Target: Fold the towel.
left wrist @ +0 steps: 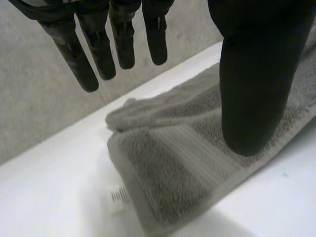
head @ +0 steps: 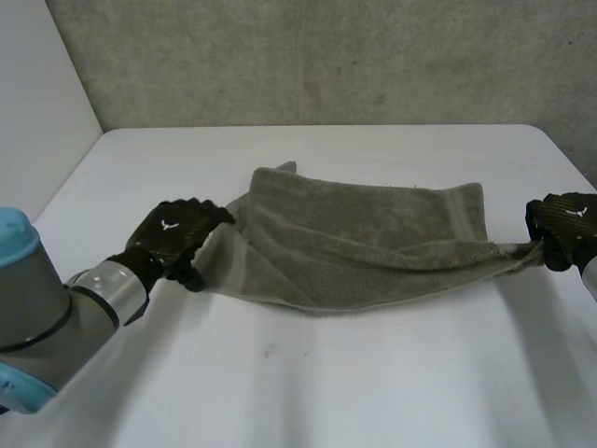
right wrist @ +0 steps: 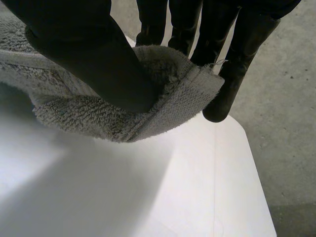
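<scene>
grey towel [head: 364, 233] on white table [head: 373, 383]

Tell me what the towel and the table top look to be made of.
The towel looks like grey terry cloth, likely cotton: it has a fuzzy looped pile and a flat woven band near one end, and it drapes limply. The table top is white, smooth and hard with a dull sheen, probably laminate or painted board; the look alone does not settle which.

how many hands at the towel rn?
2. The left hand sits at the towel's left end, fingers straight, thumb over it. The right hand pinches its right corner between thumb and fingers.
</scene>
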### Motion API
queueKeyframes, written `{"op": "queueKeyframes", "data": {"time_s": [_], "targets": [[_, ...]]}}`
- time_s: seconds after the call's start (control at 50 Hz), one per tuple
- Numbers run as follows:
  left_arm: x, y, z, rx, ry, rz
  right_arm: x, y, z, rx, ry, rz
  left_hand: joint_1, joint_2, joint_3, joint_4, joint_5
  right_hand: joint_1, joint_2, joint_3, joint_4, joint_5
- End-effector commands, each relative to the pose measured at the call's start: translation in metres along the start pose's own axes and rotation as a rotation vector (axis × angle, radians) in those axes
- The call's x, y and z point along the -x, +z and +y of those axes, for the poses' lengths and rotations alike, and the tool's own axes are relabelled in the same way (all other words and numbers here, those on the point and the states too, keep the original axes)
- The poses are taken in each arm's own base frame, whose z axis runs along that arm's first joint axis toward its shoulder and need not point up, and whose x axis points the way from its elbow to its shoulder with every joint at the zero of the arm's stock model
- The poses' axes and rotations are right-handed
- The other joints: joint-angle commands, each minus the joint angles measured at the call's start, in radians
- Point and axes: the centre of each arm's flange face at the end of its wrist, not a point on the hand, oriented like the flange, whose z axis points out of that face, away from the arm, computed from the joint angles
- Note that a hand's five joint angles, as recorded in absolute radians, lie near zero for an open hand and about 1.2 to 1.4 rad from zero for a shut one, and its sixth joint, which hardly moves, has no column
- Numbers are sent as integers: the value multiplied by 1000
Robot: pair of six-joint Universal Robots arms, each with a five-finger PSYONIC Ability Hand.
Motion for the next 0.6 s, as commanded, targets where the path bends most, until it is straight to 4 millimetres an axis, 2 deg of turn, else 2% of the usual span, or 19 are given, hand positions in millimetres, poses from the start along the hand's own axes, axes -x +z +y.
{"op": "queueKeyframes", "data": {"time_s": [0.02, 0.1, 0.24, 0.38, 0.6], "targets": [[11, 2, 23, 114, -133, -10, 3, 0, 4, 14, 12, -10, 210, 213, 213, 213, 212, 437, 223, 217, 206, 246], [5, 2, 35, 150, -142, 4, 4, 1, 5, 16, 10, -13, 349, 352, 351, 352, 350, 437, 223, 217, 206, 246], [7, 10, 40, 128, -131, 4, 8, -2, 8, 27, 9, -25, 346, 349, 349, 349, 348, 437, 223, 217, 206, 246], [18, 29, 39, 50, -93, -20, 10, -4, 11, 35, 12, -36, 343, 346, 346, 346, 345, 437, 223, 217, 206, 246], [21, 47, 46, 50, -82, -18, 13, -6, 13, 42, 13, -42, 334, 337, 337, 337, 336, 437, 223, 217, 206, 246]]}}
